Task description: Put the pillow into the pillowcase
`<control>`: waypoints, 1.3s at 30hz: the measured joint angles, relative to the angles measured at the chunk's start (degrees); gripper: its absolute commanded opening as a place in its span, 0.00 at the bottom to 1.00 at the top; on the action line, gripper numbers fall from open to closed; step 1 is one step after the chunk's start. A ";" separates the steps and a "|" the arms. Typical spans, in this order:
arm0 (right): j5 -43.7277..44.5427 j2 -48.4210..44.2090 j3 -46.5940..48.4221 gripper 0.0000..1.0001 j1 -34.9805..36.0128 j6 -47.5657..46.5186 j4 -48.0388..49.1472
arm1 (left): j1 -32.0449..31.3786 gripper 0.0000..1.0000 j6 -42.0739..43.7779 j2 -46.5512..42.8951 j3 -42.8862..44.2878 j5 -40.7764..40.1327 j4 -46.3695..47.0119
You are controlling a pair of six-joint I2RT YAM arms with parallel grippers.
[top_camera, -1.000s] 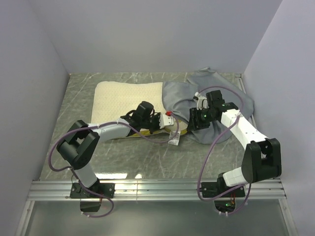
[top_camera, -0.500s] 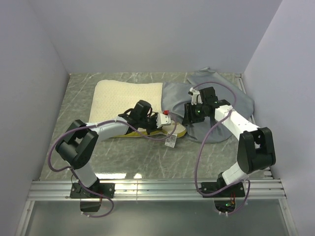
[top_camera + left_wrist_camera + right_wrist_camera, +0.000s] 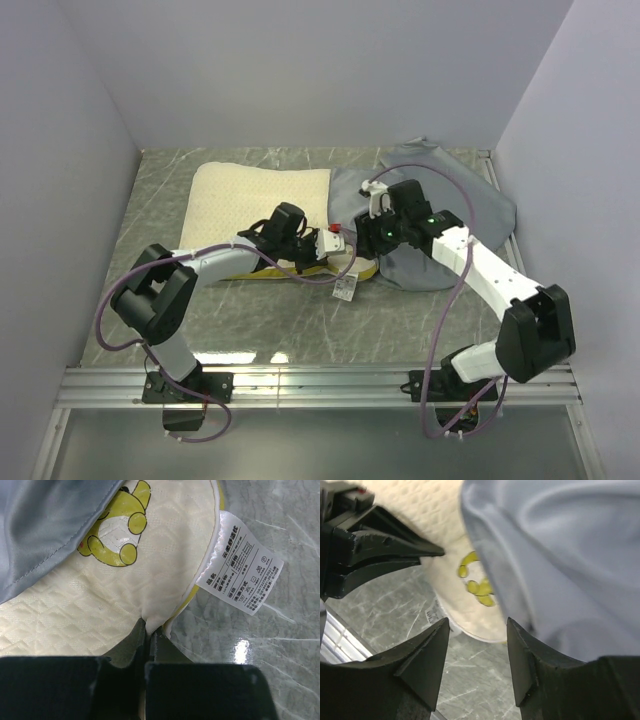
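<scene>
Table: grey marbled table top (image 3: 300,325), bare on the near side of both sets of fingers.
Label tag: white printed fabric label tag (image 3: 240,575), sewn to the pillow's edge. It lies flat on the table just right of the left fingers and beyond their tips in the left wrist view.
Left gripper: left gripper (image 3: 151,636), black fingers drawn tight together with a fold of the pillow's near edge pinched between the tips.
Side band: yellow-green side band (image 3: 187,597) shows along the pillow rim between the pinch and the label tag.
Pillow: cream-white rectangular pillow with dotted quilted texture (image 3: 260,195), lying flat on the table. The bulk of it extends left of and beyond the left fingers; its right near corner is at the fingertips.
Logo: small yellow-green cartoon logo (image 3: 117,527) on the pillow top, just beyond the left fingertips, its upper left part covered by grey fabric.
Right gripper: right gripper (image 3: 477,630), black fingers spread wide with nothing between them. It hangs over the pillow's right near corner, facing the left gripper. Contact with the fabric cannot be told.
Pillowcase: plain blue-grey soft wrinkled fabric pillowcase (image 3: 450,200), spread to the right of and beyond the right fingers. Its hem lies on top of the pillow's right end, beside the logo.
Insertion state: most of the pillow is outside the pillowcase. Whether the covered end sits inside the opening or only beneath a layer cannot be told.
</scene>
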 measured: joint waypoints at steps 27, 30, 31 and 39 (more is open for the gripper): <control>-0.13 4.02 2.78 0.00 -0.85 1.64 -2.82 | 5.84 0.00 -15.17 2.43 6.71 2.56 -4.22; -3.63 1.33 3.78 0.00 -0.94 1.92 -6.62 | 7.87 0.00 -19.50 3.85 8.96 1.70 -3.65; -4.70 0.72 4.04 0.00 -0.94 1.97 -7.45 | 8.44 0.00 -20.65 4.20 9.64 1.36 -3.58; -13.49 0.83 5.03 0.00 -1.05 3.15 -8.50 | 8.48 0.00 -28.70 4.61 11.23 1.62 -3.15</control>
